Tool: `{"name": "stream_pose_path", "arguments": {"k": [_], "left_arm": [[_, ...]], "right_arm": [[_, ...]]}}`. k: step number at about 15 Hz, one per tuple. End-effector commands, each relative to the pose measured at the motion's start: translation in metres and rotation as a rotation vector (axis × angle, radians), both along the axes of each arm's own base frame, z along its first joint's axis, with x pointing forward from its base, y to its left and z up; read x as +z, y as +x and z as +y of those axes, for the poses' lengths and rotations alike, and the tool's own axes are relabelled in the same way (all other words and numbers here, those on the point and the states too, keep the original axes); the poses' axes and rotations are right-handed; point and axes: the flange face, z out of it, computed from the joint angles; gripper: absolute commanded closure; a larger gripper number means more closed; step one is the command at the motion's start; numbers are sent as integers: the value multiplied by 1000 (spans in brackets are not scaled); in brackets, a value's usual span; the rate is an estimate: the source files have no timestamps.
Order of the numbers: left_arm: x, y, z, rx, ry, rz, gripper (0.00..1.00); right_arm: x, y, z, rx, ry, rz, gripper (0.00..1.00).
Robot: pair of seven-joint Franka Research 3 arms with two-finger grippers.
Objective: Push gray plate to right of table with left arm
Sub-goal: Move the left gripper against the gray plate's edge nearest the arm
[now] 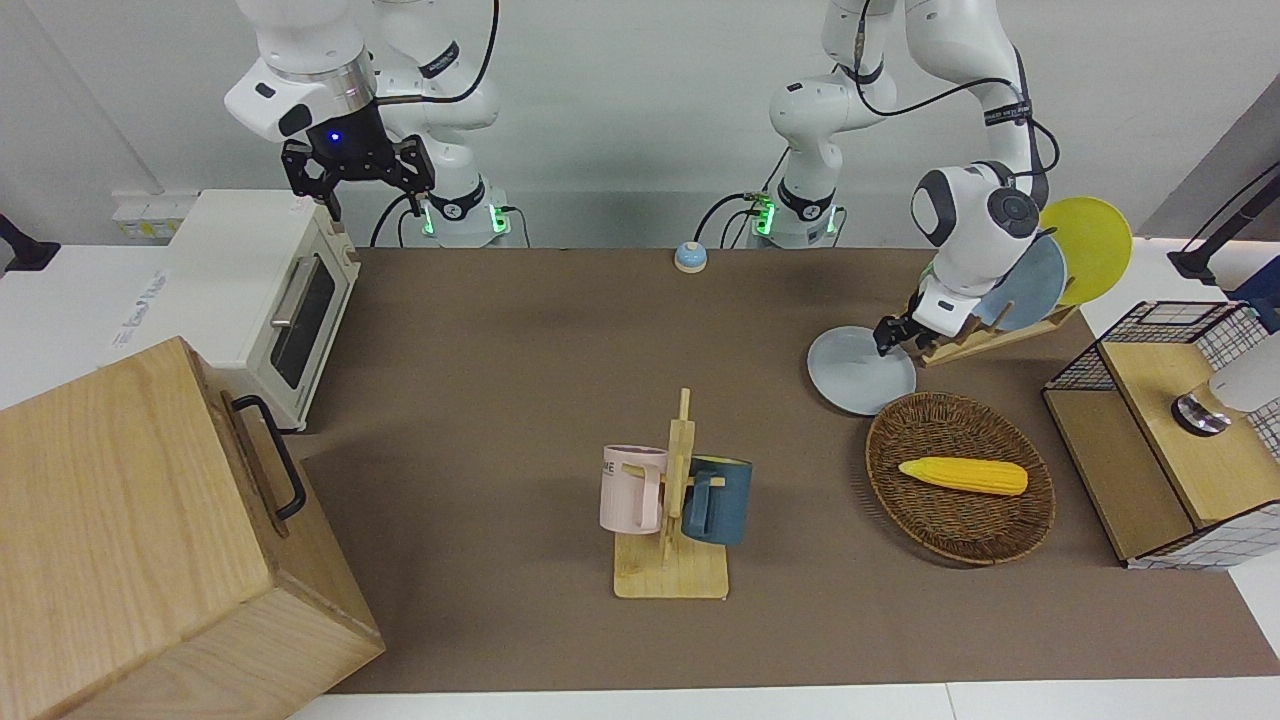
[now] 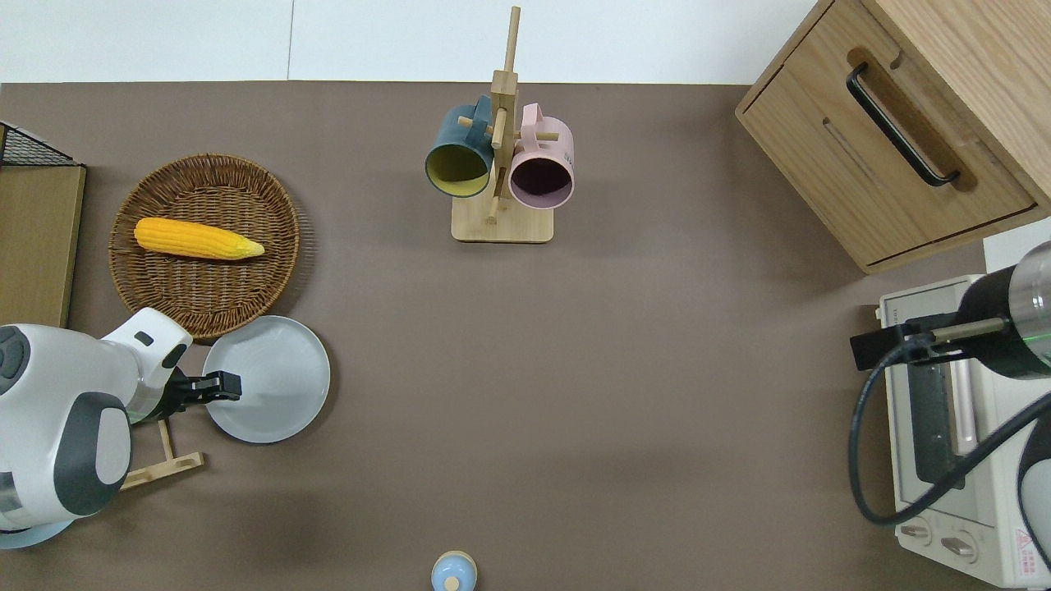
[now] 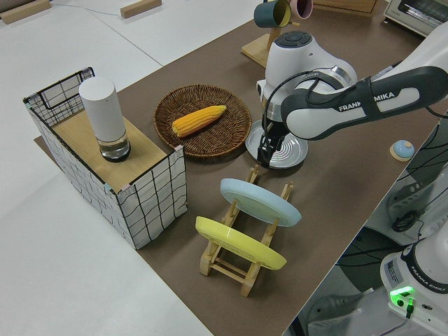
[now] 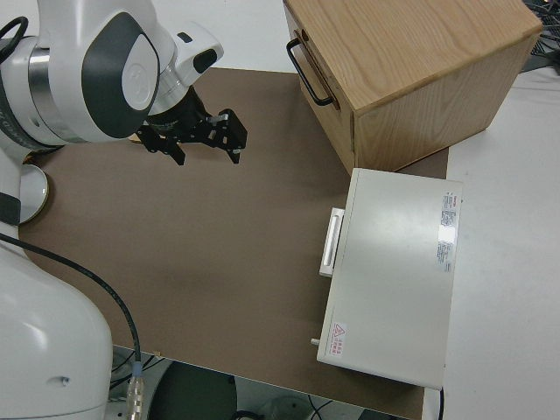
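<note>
The gray plate (image 1: pixel 858 378) (image 2: pixel 275 382) (image 3: pixel 288 150) lies flat on the brown table (image 2: pixel 575 369), touching the wicker basket's rim on the side nearer to the robots. My left gripper (image 1: pixel 886 342) (image 2: pixel 227 384) (image 3: pixel 268 151) is shut and points down. Its tips sit just inside the plate's rim, on the side toward the left arm's end of the table. My right gripper (image 1: pixel 360 185) (image 4: pixel 208 156) is open and empty; that arm is parked.
The wicker basket (image 2: pixel 246 279) holds a corn cob (image 2: pixel 197 238). A wooden dish rack (image 3: pixel 234 255) with a bluer plate (image 1: pixel 1030 275) and a yellow plate (image 1: pixel 1090 245) stands beside the left gripper. Also here: a mug rack (image 2: pixel 501 222), a wooden cabinet (image 2: pixel 821 139), a toaster oven (image 2: pixel 944 460), a wire crate (image 1: pixel 1150 330) and a small bell (image 1: pixel 690 257).
</note>
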Motion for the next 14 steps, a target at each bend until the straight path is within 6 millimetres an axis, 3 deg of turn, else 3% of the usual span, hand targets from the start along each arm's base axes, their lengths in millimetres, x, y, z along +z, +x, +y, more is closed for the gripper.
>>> {"name": "stream_pose_path", "arguments": {"k": [1,6,8,9,11,12,14], "left_arm": [[-8,-3,1,-14,2,1,348],[-17,-1,2,-33,-3,3,350],[-22,-2,2,-32,-4,10,412],[-21,-2,2,-32,-4,9,529],[-23,-2,3,-31,-5,13,890],[-24,-2,2,-32,-6,15,989],[-24,-2,0,-36,-6,15,1000]], "right_arm": [[2,-5,-1,4,-3,6,5],[2,-5,-1,4,-3,6,5],[2,-5,-1,4,-3,6,5],[2,-5,-1,4,-1,6,5],[2,-5,-1,4,-1,6,5],[2,-5,-1,4,-1,6,5],[2,-5,-1,4,-3,6,5]]}}
